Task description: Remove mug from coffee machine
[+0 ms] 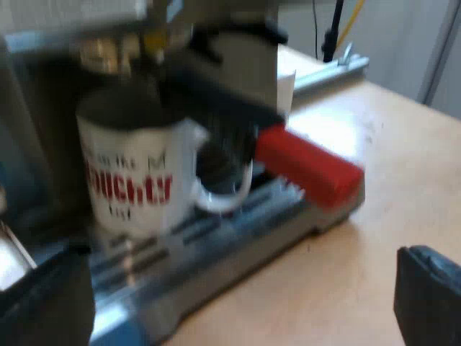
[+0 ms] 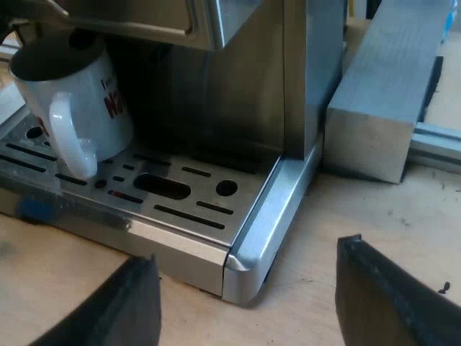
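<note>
The mug [image 1: 133, 169] sits on the espresso machine's [image 2: 245, 86] drip tray [image 2: 180, 209] under the locked-in holder [image 1: 306, 169], where coffee drops, and my left tool [image 1: 241, 288] and right tool [image 2: 248, 252] both gape open before the tray, ready to take it.

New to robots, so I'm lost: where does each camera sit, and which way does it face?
Left wrist view: rides the left arm, faces the espresso machine's front and red-ended handle; open left pincer shows.
Right wrist view: rides the right arm, faces the drip tray's corner; open right pincer shows.
Both share the mug on the tray.
</note>
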{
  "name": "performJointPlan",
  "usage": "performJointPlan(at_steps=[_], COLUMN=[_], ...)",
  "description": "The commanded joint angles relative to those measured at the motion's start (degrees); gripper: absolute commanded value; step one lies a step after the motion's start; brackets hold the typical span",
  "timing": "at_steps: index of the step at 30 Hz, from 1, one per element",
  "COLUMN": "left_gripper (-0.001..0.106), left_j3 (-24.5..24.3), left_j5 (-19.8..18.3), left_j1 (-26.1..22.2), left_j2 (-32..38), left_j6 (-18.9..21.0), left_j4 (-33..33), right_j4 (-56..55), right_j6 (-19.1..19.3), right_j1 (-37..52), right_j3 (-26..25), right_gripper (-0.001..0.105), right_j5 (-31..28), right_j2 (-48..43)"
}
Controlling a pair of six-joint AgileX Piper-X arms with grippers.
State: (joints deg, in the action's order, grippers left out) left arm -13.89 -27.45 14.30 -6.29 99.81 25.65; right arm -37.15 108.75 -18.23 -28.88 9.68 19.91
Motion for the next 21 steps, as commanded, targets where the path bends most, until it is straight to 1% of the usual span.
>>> performJointPlan(at_steps=[1,10,14,19,21], left_gripper=[0.086,0.086,0.086,0.086,0.086], left_j3=[3.14,3.62,3.62,3.62,3.62], left_j5=[-0.27,-0.27,-0.27,-0.27,-0.27], left_j1=[0.20,0.20,0.20,0.20,0.20], left_j2=[-0.03,-0.11,-0.11,-0.11,-0.11], left_j6=[-0.30,-0.30,-0.30,-0.30,-0.30], left_j4=[-1.41,-2.18,-2.18,-2.18,-2.18], right_j4=[4.92,13.84,14.30,14.41,15.20], right_j6=[0.79,0.79,0.64,0.78,0.78], right_j1=[-0.09,-0.09,-0.09,-0.09,-0.31], right_j3=[2.33,8.17,9.12,9.63,10.78], right_gripper=[0.055,0.055,0.055,0.055,0.055], right_j5=[1.14,3.54,4.69,4.67,6.44], right_j2=[0.02,0.02,0.02,0.02,0.02])
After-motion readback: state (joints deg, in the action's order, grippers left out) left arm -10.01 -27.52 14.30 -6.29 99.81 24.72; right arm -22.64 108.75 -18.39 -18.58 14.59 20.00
